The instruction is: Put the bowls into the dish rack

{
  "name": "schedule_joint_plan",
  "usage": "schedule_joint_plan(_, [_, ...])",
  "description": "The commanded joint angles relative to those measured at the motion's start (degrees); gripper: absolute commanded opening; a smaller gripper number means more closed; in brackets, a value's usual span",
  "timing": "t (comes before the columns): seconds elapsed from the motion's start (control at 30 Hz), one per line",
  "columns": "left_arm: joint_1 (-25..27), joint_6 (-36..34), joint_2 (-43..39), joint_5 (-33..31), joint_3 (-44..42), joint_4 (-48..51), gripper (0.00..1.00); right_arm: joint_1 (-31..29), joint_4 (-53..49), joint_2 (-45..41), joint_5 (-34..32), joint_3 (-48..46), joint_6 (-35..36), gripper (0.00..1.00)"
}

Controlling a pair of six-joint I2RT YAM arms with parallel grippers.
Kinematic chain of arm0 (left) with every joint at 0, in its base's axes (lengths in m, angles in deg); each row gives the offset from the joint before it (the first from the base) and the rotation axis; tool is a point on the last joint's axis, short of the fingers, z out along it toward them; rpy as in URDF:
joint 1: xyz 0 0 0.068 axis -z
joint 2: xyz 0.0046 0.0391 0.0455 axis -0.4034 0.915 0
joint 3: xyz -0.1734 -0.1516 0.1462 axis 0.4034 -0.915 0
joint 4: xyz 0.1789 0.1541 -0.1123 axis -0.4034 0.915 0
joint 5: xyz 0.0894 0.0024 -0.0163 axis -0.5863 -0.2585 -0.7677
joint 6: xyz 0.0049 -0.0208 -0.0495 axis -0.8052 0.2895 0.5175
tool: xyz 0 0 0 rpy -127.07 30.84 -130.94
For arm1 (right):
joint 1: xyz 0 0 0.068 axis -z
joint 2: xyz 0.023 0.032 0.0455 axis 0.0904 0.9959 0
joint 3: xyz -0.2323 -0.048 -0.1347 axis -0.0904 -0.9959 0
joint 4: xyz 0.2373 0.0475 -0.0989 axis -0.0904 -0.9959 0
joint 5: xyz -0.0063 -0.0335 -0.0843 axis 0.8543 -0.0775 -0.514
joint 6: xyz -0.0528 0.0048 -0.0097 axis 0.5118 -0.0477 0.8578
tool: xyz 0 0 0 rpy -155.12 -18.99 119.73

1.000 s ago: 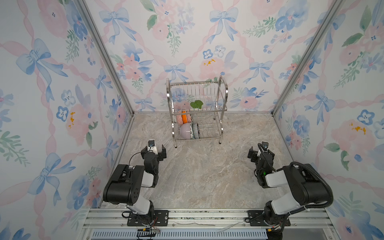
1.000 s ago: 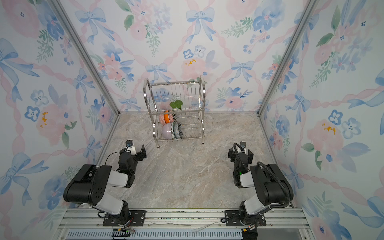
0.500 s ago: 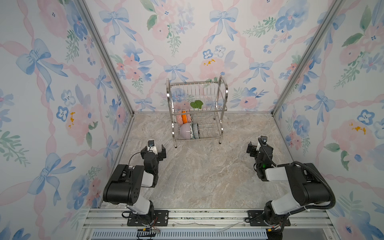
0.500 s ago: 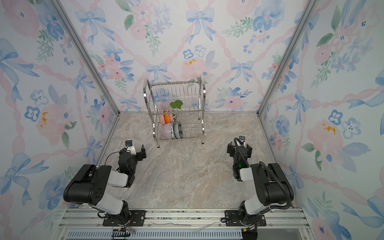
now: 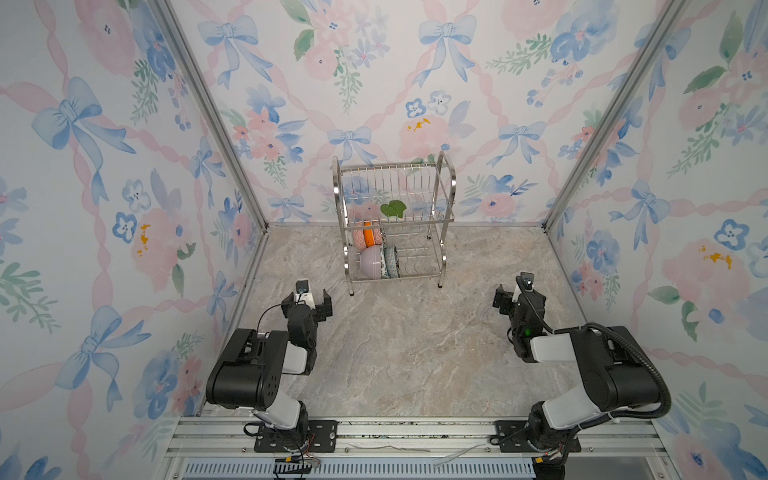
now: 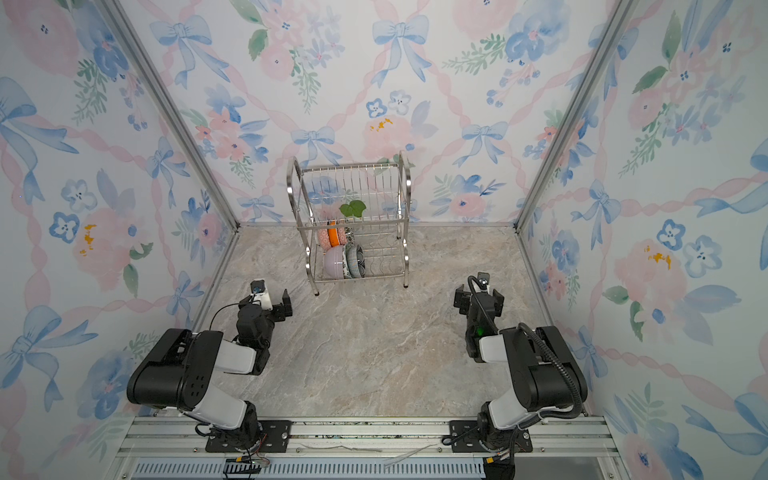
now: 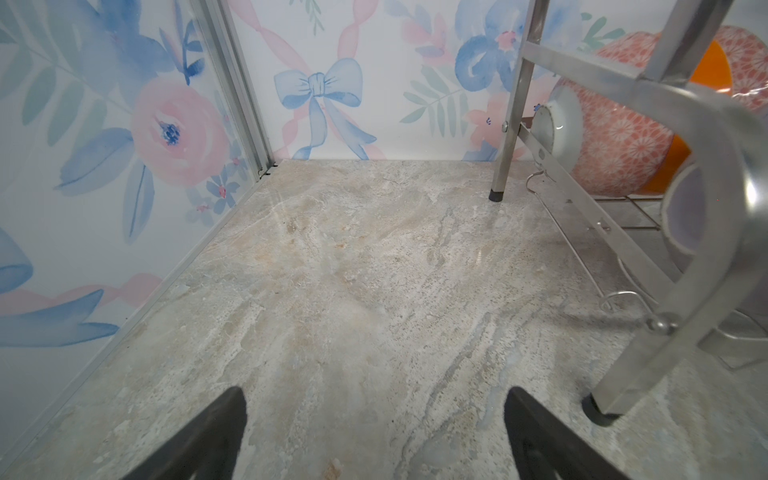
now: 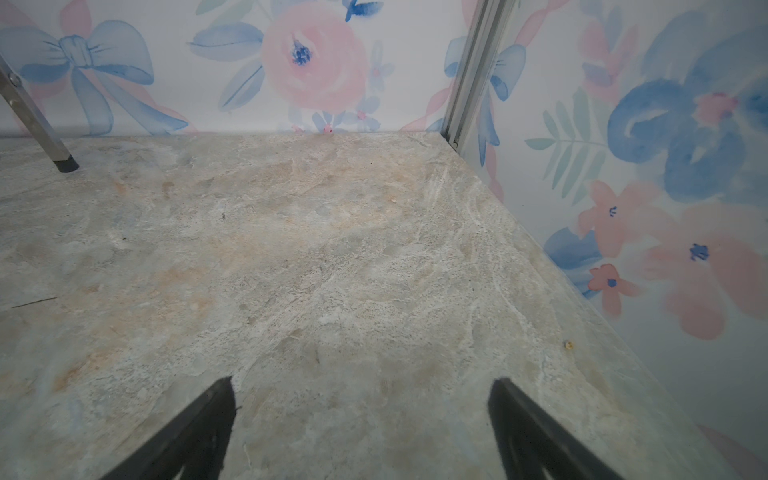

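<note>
Both top views: bowls (image 5: 371, 261) sit in the rack (image 5: 409, 249) near the back edge of the counter (image 5: 395, 353); my left gripper (image 5: 307, 305) and right gripper (image 5: 519, 297) hang wide, empty. Left wrist: rack leg (image 7: 640, 365) close, so I'd pull straight back. Right wrist: no bowl left; looks done.

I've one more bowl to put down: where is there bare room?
The table lies bare between the left hand, the right hand and the front legs of the dish rack. In the rack, the slots right of the bowls stand free; its left end is crowded.
</note>
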State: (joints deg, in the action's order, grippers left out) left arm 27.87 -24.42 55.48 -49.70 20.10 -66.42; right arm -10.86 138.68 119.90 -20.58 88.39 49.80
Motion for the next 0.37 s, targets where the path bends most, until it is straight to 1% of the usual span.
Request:
schedule_joint_plan(0.0, [-0.3,-0.5,-0.1,0.8,0.6,-0.6,0.98,-0.2,0.5,0.0,0.5,0.3,0.3,0.97])
schedule_joint_plan(0.33, [-0.3,-0.5,-0.2,0.8,0.6,-0.6,0.98,-0.2,0.8,-0.1,0.4,0.2,0.3,0.97])
